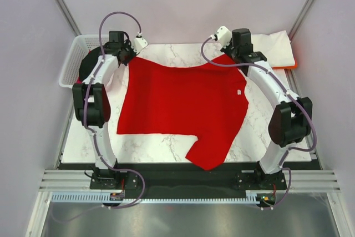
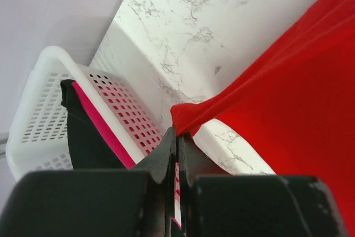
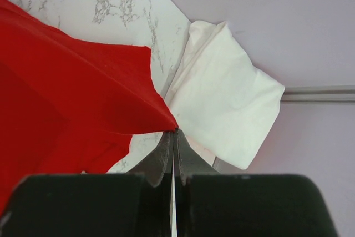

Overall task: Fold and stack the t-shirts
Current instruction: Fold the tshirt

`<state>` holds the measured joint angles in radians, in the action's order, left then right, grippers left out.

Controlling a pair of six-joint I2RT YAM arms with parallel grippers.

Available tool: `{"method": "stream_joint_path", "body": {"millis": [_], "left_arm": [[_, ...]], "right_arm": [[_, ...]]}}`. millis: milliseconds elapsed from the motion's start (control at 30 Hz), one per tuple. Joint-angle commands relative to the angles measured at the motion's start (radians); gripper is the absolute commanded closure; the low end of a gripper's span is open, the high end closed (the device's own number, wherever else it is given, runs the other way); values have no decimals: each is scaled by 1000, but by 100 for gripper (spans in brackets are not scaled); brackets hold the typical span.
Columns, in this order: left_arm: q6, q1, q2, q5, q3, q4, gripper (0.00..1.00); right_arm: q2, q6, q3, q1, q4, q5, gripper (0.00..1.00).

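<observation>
Top external: red shirt [image 1: 183,104] lies long axis left-right, sleeve tip over near table [image 1: 150,148] edge; left gripper [image 1: 130,59] and right gripper [image 1: 229,55] each pinch a far corner.

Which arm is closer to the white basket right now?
Left. The left arm ends beside the white basket; the right arm is opposite, next to the folded white t-shirt. Both pairs of jaws grip the red t-shirt.
</observation>
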<state>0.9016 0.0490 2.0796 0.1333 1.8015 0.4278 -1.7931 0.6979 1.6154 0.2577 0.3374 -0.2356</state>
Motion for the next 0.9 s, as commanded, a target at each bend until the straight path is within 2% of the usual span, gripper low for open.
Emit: {"method": "stream_joint_path", "body": {"millis": [0, 367, 867], "left_arm": [[68, -6, -88, 20, -45, -32, 98], [86, -14, -168, 25, -191, -31, 98], [160, -17, -259, 26, -412, -31, 98]], "right_arm": [[76, -35, -50, 6, 49, 13, 100], [170, -98, -164, 12, 98, 51, 100], [293, -205, -276, 47, 250, 156, 100]]}}
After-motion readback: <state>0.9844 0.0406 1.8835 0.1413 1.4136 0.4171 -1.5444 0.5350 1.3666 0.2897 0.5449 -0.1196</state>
